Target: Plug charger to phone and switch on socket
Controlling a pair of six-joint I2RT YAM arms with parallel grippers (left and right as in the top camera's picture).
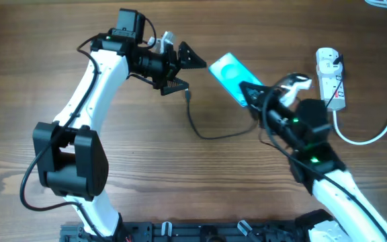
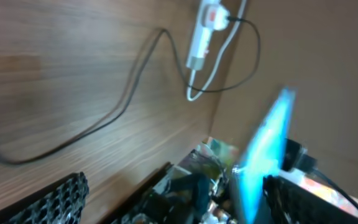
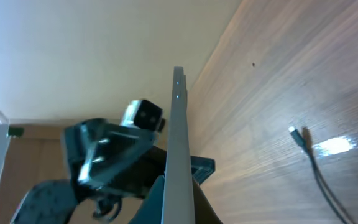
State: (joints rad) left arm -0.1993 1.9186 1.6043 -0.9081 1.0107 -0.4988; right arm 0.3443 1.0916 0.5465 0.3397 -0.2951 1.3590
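Note:
My right gripper (image 1: 252,94) is shut on the lower end of the phone (image 1: 228,74) and holds its teal screen tilted above the table. In the right wrist view the phone (image 3: 178,137) shows edge-on between the fingers (image 3: 182,205). My left gripper (image 1: 182,70) is open and empty, just left of the phone. The charger's plug tip (image 1: 187,95) lies on the table below the left gripper, and its black cable (image 1: 210,136) curves right under the right arm; the tip also shows in the right wrist view (image 3: 296,135). The socket (image 1: 329,77) lies at the far right.
A thick white cord (image 1: 375,134) loops from the socket toward the table's right edge. In the left wrist view the socket (image 2: 204,31), the black cable (image 2: 104,118) and the blurred phone (image 2: 266,149) show beyond my open fingers (image 2: 179,208).

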